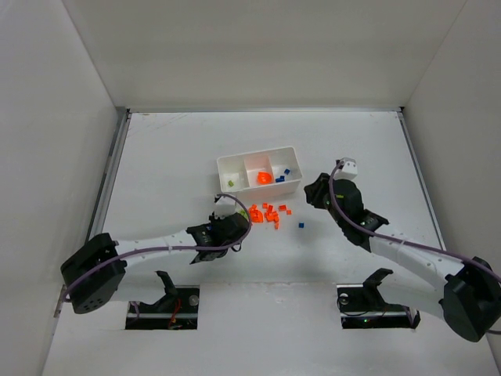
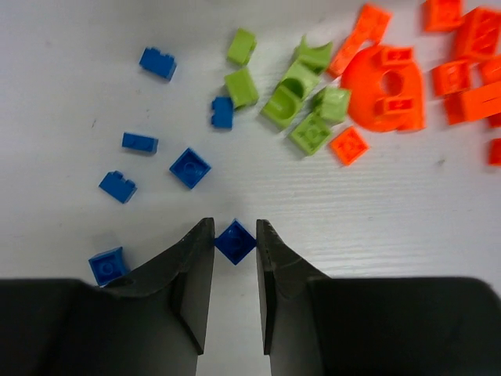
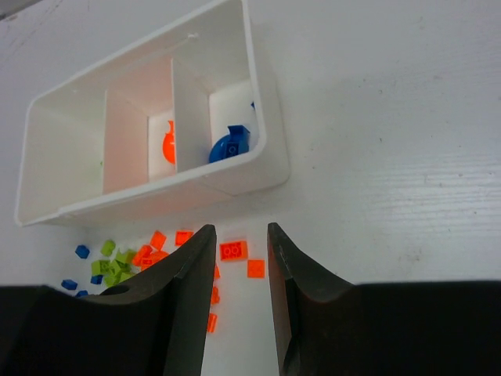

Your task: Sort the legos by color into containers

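Note:
My left gripper (image 2: 235, 232) is shut on a small blue lego (image 2: 235, 241), its jaws touching two opposite corners, low over the table. In the top view it (image 1: 242, 218) is at the left edge of the lego pile. Loose blue legos (image 2: 190, 168), lime green legos (image 2: 297, 106) and orange legos (image 2: 383, 86) lie ahead of it. The white tray (image 1: 255, 154) holds a green piece in its left compartment, orange in the middle (image 3: 169, 147) and blue on the right (image 3: 229, 145). My right gripper (image 3: 237, 235) is open and empty, right of the tray (image 3: 156, 196).
Orange legos (image 1: 270, 214) spread in front of the tray. One blue lego (image 1: 301, 225) lies alone to their right. White walls enclose the table on three sides. The right arm's gripper (image 1: 315, 192) hovers close to the tray's right end.

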